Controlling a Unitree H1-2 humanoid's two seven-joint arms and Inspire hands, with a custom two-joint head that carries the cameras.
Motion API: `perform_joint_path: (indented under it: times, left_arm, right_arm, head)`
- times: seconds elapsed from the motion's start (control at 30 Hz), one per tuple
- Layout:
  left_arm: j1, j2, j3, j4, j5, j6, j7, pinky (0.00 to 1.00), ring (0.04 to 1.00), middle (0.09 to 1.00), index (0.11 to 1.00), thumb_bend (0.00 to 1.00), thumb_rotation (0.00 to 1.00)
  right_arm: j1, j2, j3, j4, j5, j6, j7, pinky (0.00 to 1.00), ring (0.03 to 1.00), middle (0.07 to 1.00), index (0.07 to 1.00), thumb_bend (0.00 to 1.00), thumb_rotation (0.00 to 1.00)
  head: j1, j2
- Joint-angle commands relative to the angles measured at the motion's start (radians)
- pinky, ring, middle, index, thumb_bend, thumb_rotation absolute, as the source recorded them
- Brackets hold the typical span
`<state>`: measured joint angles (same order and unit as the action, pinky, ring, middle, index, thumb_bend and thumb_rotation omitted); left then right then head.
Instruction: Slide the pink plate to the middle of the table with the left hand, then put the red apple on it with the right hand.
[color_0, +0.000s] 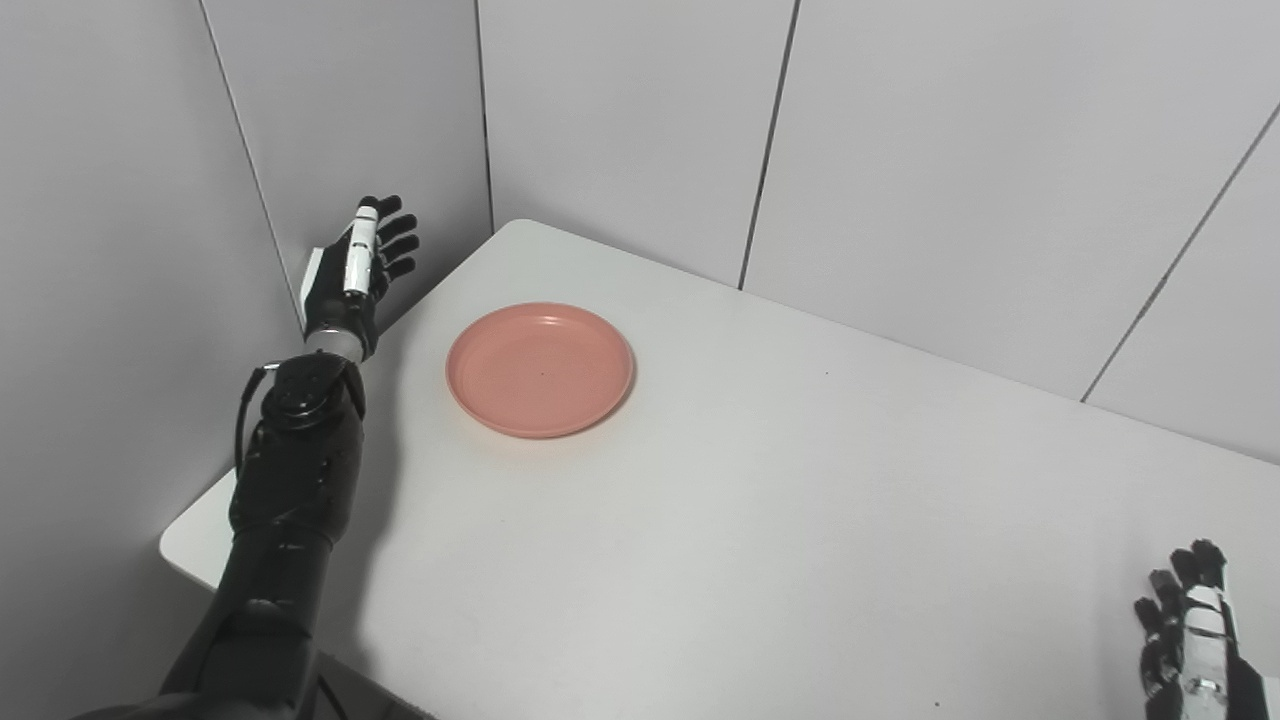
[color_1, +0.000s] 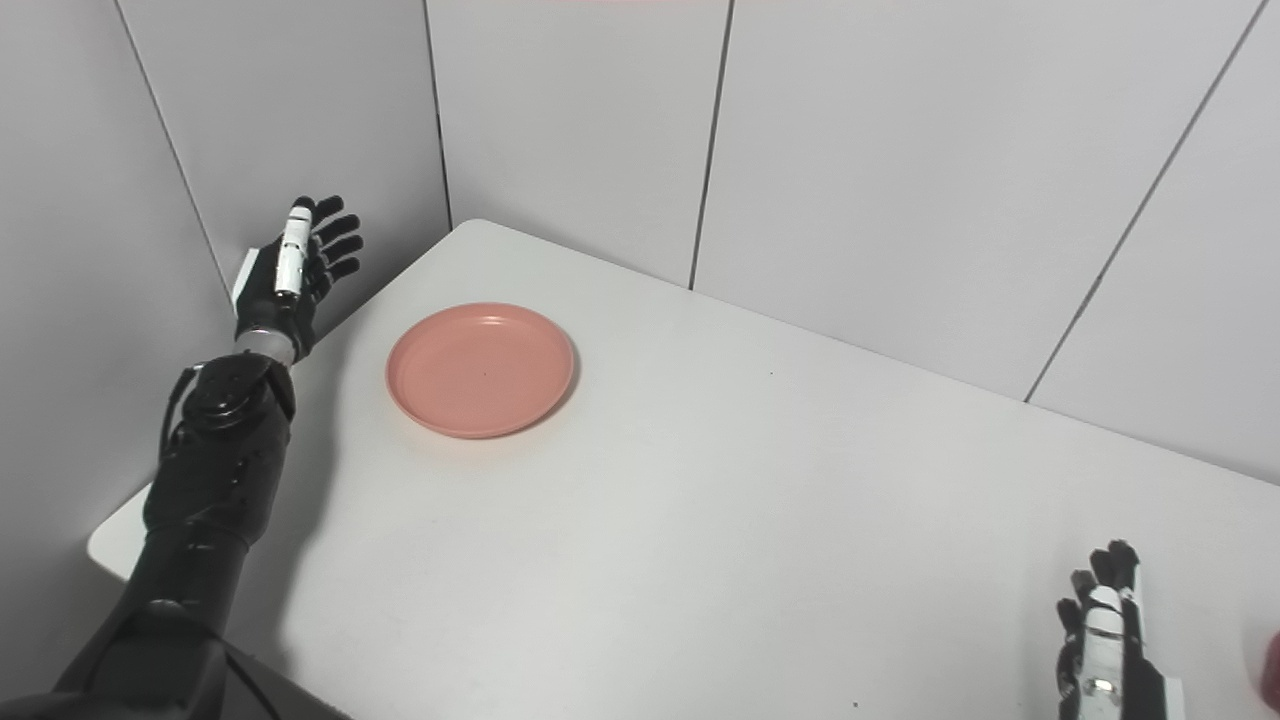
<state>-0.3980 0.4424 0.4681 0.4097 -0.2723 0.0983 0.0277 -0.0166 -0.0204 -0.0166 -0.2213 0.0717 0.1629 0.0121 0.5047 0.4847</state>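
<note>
My left hand (color_0: 357, 268) is raised at the table's (color_0: 700, 520) far left edge, fingers spread and holding nothing, apart from the plate (color_0: 540, 369); the pink plate sits empty on the left part of the table, right of that hand; my right hand (color_1: 1105, 640) rests low at the near right, fingers apart and empty; a sliver of red, perhaps the apple (color_1: 1272, 668), shows at the right eye view's right edge.
</note>
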Motion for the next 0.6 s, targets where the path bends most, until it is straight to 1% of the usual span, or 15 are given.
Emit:
perform_joint_path:
  times: [0.0,0.2,0.43,0.57]
  left_arm:
    - [-0.037,0.021,-0.003,-0.011,-0.008,-0.041,-0.011,0.85,0.842,0.839,0.821,0.34,1.00]
    - [-0.044,0.021,-0.018,0.004,-0.017,-0.030,-0.022,0.84,0.844,0.843,0.828,0.33,1.00]
    - [-0.042,0.016,-0.040,0.022,-0.007,-0.055,-0.024,0.82,0.829,0.835,0.819,0.33,1.00]
    - [-0.044,0.015,-0.049,0.038,-0.014,-0.061,-0.031,0.84,0.835,0.837,0.822,0.34,1.00]
  right_arm:
    - [-0.019,-0.001,0.000,-0.036,-0.001,-0.006,0.002,1.00,1.000,1.000,1.000,0.00,1.00]
    - [-0.019,0.004,-0.004,-0.040,0.003,-0.003,0.001,1.00,1.000,1.000,1.000,0.00,1.00]
    - [-0.018,0.006,-0.001,-0.049,-0.001,0.009,-0.001,1.00,1.000,1.000,1.000,0.00,1.00]
    - [-0.018,0.009,-0.001,-0.054,0.001,0.014,0.000,1.00,1.000,1.000,1.000,0.00,1.00]
  head:
    - [-0.001,0.001]
    - [-0.001,0.003]
    - [-0.002,0.004]
    - [-0.004,0.004]
